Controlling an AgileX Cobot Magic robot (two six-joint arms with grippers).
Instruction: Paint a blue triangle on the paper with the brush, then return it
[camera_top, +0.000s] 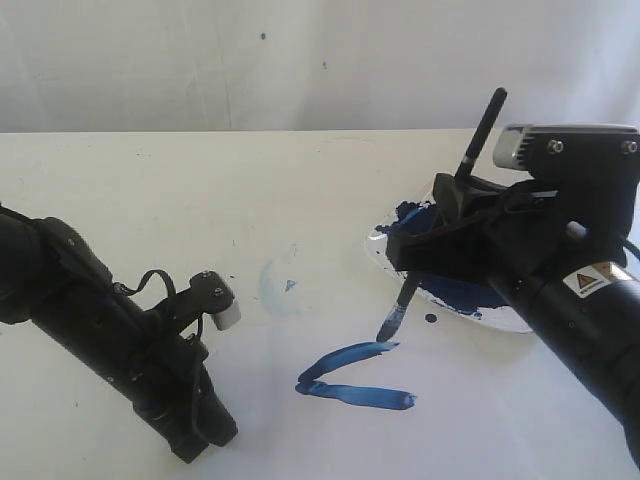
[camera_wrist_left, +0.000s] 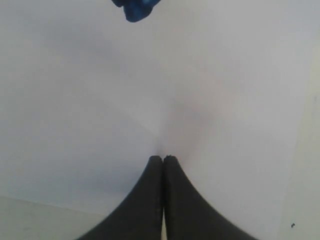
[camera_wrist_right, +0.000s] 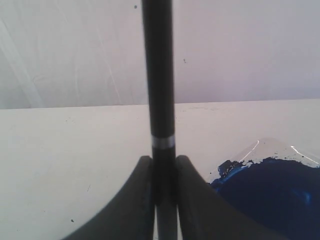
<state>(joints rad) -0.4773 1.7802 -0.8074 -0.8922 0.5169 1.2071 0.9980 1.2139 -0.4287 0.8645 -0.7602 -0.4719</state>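
The right jaws are clenched on the black handle of the brush (camera_wrist_right: 158, 75), which stands tilted in front of the dish (camera_top: 510, 320) of navy paint. Its stained bristles are just beside the right end of the upper stroke of the blue triangle (camera_top: 350, 356). That triangle is only two thick strokes meeting at a left corner on the paper (camera_wrist_left: 150, 100). The left jaws are pressed together on nothing over the paper, well apart from the brush, with a pale-blue smudge (camera_top: 275, 290) on the table (camera_top: 150, 200) between the arms.
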